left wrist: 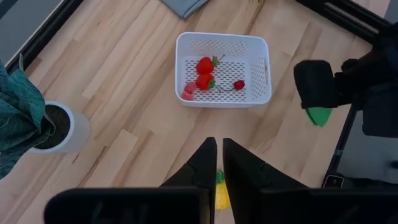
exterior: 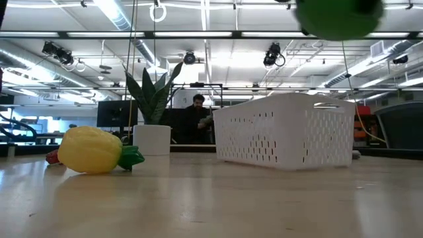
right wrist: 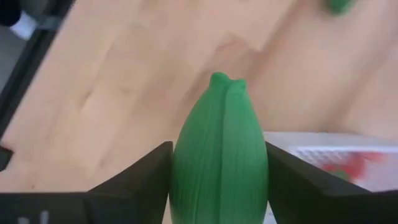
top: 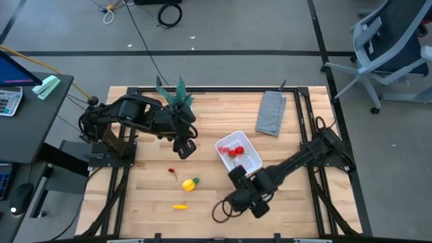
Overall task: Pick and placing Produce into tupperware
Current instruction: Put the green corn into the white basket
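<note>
The white tupperware (top: 251, 162) sits mid-table with several small red pieces (left wrist: 205, 73) inside. My right gripper (top: 237, 177) hovers just off its near corner, shut on the green oblong (right wrist: 219, 155), which shows high above the table in the low view (exterior: 340, 16). My left gripper (left wrist: 216, 163) is shut and empty, raised left of the tupperware (left wrist: 224, 68). On the wood lie the yellow piece with a green end (top: 191, 183), a thin yellow-orange piece (top: 180, 206) and one tiny red piece (top: 171, 171). My right gripper pinches the green oblong between its two fingers (right wrist: 143, 174), one on each long side (right wrist: 186, 162). The fingers run along it, and its tip (right wrist: 225, 81) sticks out past them. It is lifted clear of the table.
A green potted plant in a white pot (top: 179, 94) stands at the far edge behind my left arm. A folded grey cloth (top: 271, 111) lies far right of the tupperware. Black rails (top: 307, 115) frame the table. A person (exterior: 197, 112) is in the room beyond.
</note>
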{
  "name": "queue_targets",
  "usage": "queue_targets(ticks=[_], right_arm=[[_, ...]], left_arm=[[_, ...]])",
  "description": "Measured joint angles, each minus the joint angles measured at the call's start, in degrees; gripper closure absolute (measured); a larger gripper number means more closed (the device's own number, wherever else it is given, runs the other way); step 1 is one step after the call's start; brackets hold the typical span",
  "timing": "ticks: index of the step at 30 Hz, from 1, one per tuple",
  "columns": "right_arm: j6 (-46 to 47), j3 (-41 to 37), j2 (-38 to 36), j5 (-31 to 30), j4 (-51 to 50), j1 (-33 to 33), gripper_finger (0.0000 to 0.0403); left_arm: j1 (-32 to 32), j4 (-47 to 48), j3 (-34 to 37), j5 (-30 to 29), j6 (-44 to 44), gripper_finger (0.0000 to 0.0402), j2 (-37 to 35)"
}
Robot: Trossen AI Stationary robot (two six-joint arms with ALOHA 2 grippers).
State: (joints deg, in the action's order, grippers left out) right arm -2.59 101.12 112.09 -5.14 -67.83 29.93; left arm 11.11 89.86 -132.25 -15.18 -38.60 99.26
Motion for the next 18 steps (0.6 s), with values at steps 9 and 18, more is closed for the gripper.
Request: queue_targets(ticks=[9,18], right_arm=[[2.2,5.4,-0.1,-5.0,-16.8,-12.4,0.0175],[3.4,1.3,-0.1,1.0,-10.3,-25.4,0.0182]], left_arm=[[0.0,0.0,0.0,0.0,-7.2,0.0364,0.0],[0.0,0.0,0.0,1.4,-3.9,0.0367,0.0]])
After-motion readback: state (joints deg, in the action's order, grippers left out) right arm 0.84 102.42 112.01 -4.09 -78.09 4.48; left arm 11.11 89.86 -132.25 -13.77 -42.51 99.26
